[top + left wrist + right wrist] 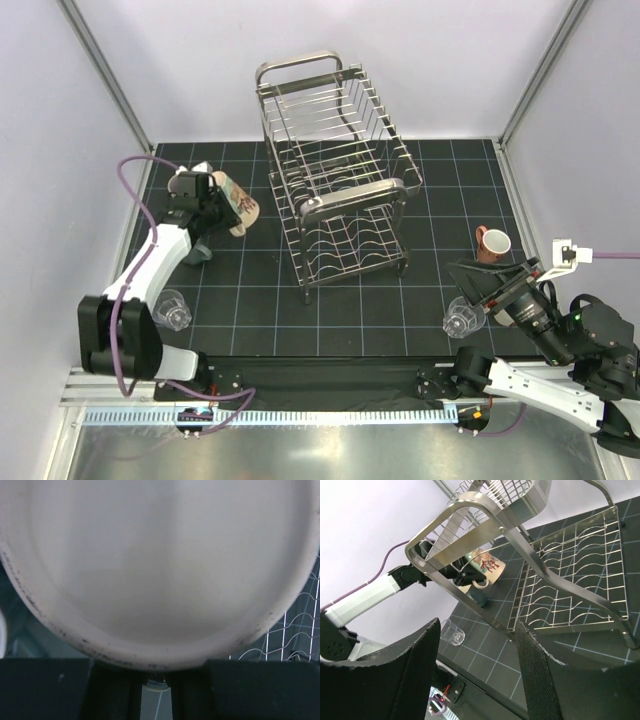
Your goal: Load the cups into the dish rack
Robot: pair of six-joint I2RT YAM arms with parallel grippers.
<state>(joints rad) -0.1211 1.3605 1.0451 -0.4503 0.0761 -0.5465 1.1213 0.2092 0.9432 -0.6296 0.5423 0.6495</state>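
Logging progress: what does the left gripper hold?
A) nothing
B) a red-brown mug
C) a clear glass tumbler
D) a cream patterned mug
D: the left gripper is shut on the cream patterned mug beside the dish rack; the red-brown mug sits apart at right.

Floor: black mat (250, 300) with white grid lines, centre of the top view. Pale wall panels (420, 60) close it at 9, 12 and 3 o'clock. Left metal post (103, 70) at 11 o'clock, right metal post (541, 70) at 1 o'clock. Slotted white strip (330, 412) and steel sheet (320, 455) at 6 o'clock.
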